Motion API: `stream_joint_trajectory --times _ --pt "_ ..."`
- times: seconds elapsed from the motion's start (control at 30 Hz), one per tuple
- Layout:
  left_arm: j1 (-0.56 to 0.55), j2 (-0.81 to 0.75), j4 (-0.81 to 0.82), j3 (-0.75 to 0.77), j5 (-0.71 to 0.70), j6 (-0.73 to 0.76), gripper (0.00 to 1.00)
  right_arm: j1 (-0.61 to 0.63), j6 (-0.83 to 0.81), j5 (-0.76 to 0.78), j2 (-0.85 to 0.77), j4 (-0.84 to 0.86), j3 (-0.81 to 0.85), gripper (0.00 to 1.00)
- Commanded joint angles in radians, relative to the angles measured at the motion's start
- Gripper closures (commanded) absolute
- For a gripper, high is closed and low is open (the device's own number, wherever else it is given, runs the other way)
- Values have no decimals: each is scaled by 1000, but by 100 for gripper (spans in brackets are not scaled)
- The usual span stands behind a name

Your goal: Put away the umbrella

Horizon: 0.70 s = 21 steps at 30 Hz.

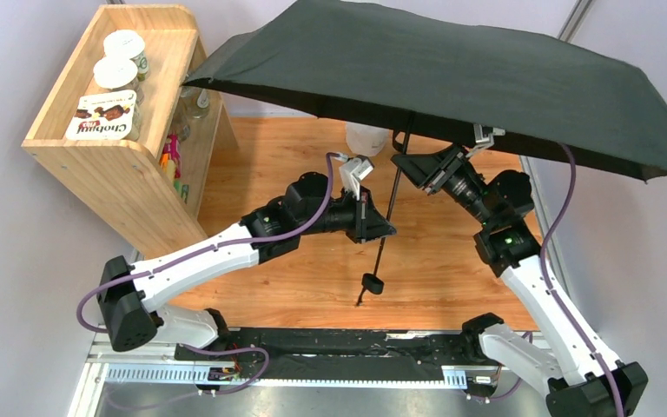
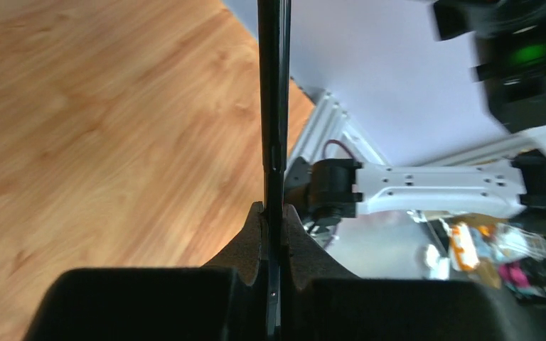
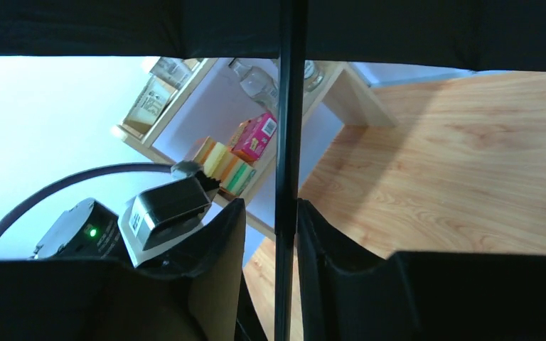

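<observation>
Umbrella: open, with its broad black canopy spread over both arms and the wooden table. The thin black shaft stands steep, canopy end up and knob low near the tabletop. Left gripper pinches the shaft tight. Right gripper, higher up, has its jaws parted around the shaft, with a gap showing. A carton on the shelf reads "Chobani".

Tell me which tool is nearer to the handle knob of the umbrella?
Left. The left tool is shut on the shaft a little above the handle knob; the right tool stands open around the shaft higher up, just under the canopy.
</observation>
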Motion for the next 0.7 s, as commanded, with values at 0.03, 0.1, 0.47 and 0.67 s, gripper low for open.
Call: stream_joint_trajectory --times 0.03,0.1,0.47,0.67 --pt "-31 -88 -31 1 -221 136 100 4 -143 65 -15 -216 122 65" --pt "-32 -81 -26 7 -221 134 100 15 -128 53 6 -190 118 64" --pt "-54 -64 -25 40 -221 134 100 96 -145 39 65 -130 79 62" --pt "-57 -64 -175 148 -222 183 79 95 -137 -21 70 33 6 100"
